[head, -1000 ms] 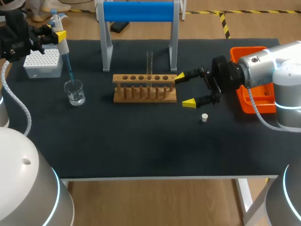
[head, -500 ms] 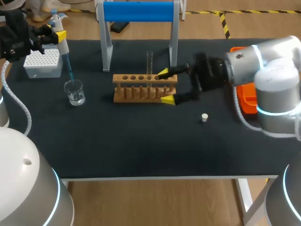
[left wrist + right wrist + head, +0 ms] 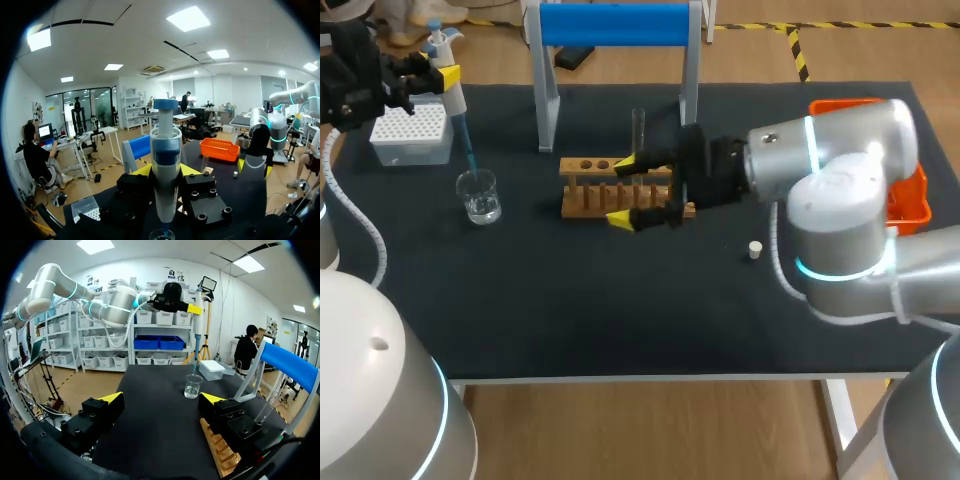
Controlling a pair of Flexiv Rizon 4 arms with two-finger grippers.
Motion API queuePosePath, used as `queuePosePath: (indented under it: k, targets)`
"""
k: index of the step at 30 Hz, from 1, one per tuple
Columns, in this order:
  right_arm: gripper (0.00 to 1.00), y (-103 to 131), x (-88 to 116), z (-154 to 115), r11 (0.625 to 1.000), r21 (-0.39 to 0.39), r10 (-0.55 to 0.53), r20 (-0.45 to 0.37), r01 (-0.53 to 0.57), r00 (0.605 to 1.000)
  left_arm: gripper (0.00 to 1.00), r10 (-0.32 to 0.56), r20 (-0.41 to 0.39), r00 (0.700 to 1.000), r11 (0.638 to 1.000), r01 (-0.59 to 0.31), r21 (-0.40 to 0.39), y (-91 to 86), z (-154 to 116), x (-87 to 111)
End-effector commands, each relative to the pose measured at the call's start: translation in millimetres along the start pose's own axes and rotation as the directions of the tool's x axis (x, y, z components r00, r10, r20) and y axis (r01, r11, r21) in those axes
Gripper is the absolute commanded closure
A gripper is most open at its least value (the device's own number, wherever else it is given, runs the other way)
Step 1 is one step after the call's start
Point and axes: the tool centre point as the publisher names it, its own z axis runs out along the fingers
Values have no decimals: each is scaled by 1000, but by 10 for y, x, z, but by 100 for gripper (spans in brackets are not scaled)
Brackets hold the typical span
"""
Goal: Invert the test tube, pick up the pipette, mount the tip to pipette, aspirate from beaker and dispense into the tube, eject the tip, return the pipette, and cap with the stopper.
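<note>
My left gripper [image 3: 444, 76] at the far left is shut on the white and blue pipette [image 3: 453, 98] [image 3: 165, 165]. The pipette's blue tip [image 3: 468, 152] dips into the glass beaker [image 3: 479, 196] [image 3: 192, 386]. A clear test tube [image 3: 638, 128] [image 3: 268, 406] stands upright in the wooden rack [image 3: 588, 196] [image 3: 218, 449]. My right gripper [image 3: 622, 190] [image 3: 162, 399] is open across the rack, both fingers well above the table, one over its top board by the tube and one over its front edge. The small white stopper [image 3: 755, 250] lies on the mat to the right of the rack.
A white tip box [image 3: 410, 132] [image 3: 212, 369] sits behind the beaker at the far left. The blue-topped stand [image 3: 615, 25] [image 3: 290, 367] rises behind the rack. An orange tray [image 3: 912, 200] [image 3: 220, 149] is at the right edge, partly behind my right arm.
My right arm has swept left along the rack, its open gripper going from the rack's right end to above its middle. The left arm and pipette have not moved.
</note>
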Motion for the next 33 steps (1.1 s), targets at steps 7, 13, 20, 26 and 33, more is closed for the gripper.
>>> queuePosePath:
  k: [7, 13, 20, 26, 33]
  targets:
    - [0, -56, -91, 621, 1000, 30, -5, 28, 4, 1000, 100, 2, 3, 1000, 1000, -2, 5, 13, 5, 3]
    - [0, -147, -136, 746, 999, 43, 4, 50, -6, 999, 100, 2, 3, 1000, 1000, -2, 5, 13, 5, 3]
    - [0, -307, -184, 879, 998, 55, 20, 69, -23, 997, 100, 2, 3, 1000, 1000, -2, 5, 13, 5, 3]
    - [0, -351, -237, 1014, 998, 65, 8, 82, -13, 997, 100, 2, 3, 1000, 1000, -2, 5, 13, 5, 3]
    - [0, -417, -243, 1155, 997, 77, 4, 106, -12, 994, 100, 2, 3, 1000, 1000, -2, 5, 13, 5, 3]
